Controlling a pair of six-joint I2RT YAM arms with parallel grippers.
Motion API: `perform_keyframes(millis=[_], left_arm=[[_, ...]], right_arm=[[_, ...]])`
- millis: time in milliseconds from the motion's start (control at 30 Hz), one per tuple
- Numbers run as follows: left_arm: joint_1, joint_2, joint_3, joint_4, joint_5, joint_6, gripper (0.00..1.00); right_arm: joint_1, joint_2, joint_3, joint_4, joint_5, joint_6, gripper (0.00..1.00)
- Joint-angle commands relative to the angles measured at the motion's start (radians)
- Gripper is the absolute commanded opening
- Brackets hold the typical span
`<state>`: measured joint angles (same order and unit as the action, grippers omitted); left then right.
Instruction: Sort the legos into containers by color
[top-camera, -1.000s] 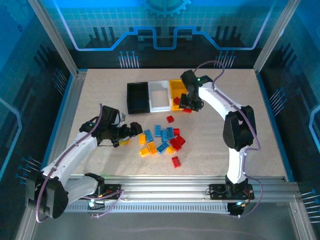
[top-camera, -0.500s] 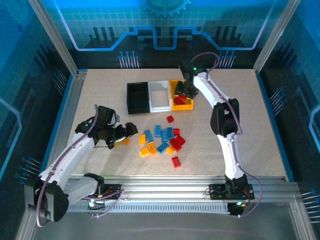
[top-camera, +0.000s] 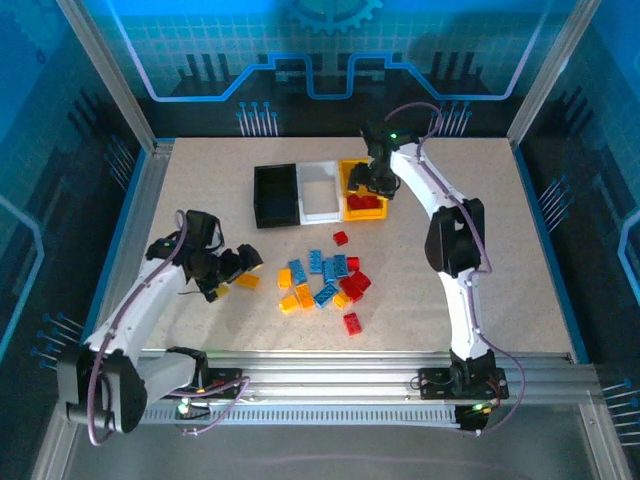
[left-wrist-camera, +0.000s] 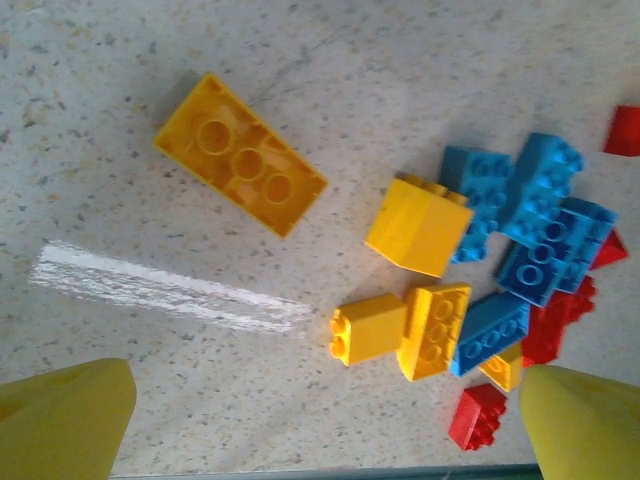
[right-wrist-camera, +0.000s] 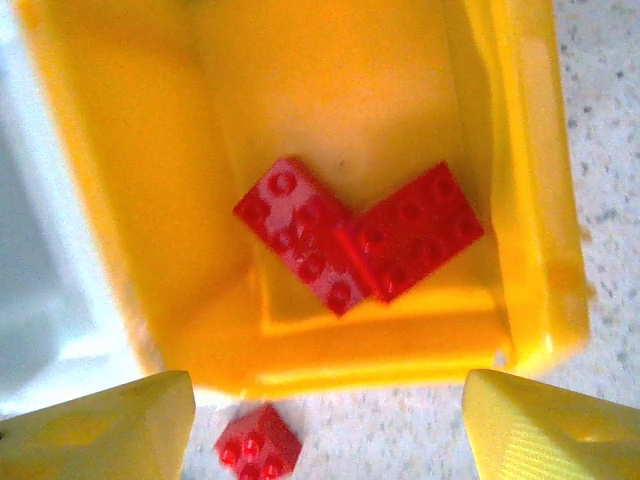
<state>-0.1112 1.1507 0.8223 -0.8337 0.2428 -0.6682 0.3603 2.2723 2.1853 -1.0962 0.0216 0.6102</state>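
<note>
Lone yellow brick (left-wrist-camera: 240, 155), upper left: light, stiff, slick, so pinch its long sides. Your L gripper (left-wrist-camera: 325, 425) spread, empty; R gripper (right-wrist-camera: 330, 425) spread too.

Bins: black bin (top-camera: 275, 195), white bin (top-camera: 319, 190) and orange-yellow bin (right-wrist-camera: 520, 180), joined in a row.
Inside the orange-yellow bin: two red bricks (right-wrist-camera: 300, 235), studs up, touching (a V shape).
Stray red brick (right-wrist-camera: 258, 443): on the table, just outside that bin.
Mixed pile (top-camera: 322, 282): red, blue and yellow, mid-table.
Lone yellow brick (left-wrist-camera: 240, 155): underside up, apart from the pile.

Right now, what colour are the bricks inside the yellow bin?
Red; the two bricks show best in the right wrist view.
</note>
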Motion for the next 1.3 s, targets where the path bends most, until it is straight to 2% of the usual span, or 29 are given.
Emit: perform_keyframes(millis=[0,267,467,800,1267], left_arm=[[0.015,0.083,0.001,-0.029,-0.029,0.059,0.99],[0.018,0.221,0.007,0.045,-0.035,0.060,0.99],[0.018,0.317,0.037,0.061,-0.034,0.107,0.99],[0.016,0.442,0.099,0.119,-0.020,0.125,0.98],[-0.009,0.627,0.272,0.157,0.014,0.148,0.85]], right_arm=[[0.056,-0.165,-0.097,-0.020,0.013,-0.030,0.73],[0.133,-0.414,-0.447,0.044,-0.013,0.005,0.74],[0.152,-0.511,-0.578,0.072,-0.017,0.036,0.75],[0.174,-0.568,-0.621,0.061,-0.005,0.046,0.75],[0.173,-0.634,-0.680,0.051,0.021,0.066,0.72]])
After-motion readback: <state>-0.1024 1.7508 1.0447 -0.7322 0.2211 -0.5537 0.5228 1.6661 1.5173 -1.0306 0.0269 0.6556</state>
